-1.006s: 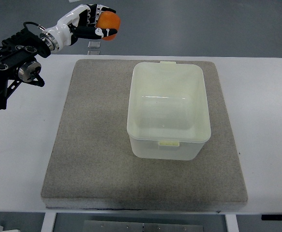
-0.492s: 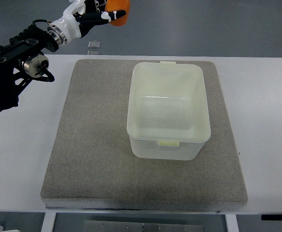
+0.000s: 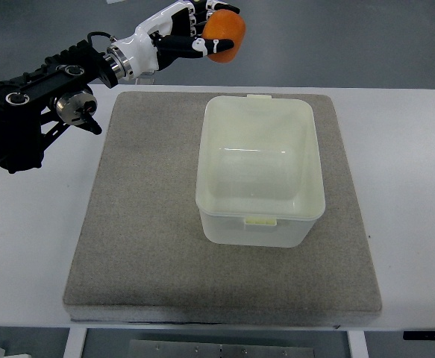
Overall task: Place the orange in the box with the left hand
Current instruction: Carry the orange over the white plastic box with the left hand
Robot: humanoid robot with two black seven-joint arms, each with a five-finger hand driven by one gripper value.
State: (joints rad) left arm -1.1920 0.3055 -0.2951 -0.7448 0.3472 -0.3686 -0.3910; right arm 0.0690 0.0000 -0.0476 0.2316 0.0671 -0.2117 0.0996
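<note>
My left hand is shut on the orange, holding it in the air above the table's far edge. Its black arm reaches in from the left edge. The orange sits just beyond the far left corner of the pale translucent box. That box stands open and empty on the grey mat, to the right of the mat's middle. No right hand shows.
The grey mat covers most of the white table. A small clear block lies at the table's far edge, partly behind the left hand. Grey floor lies beyond the table.
The left hand has carried the orange to the right, from above the mat's far left corner towards the box's far left corner. It rose first, then came lower again.
</note>
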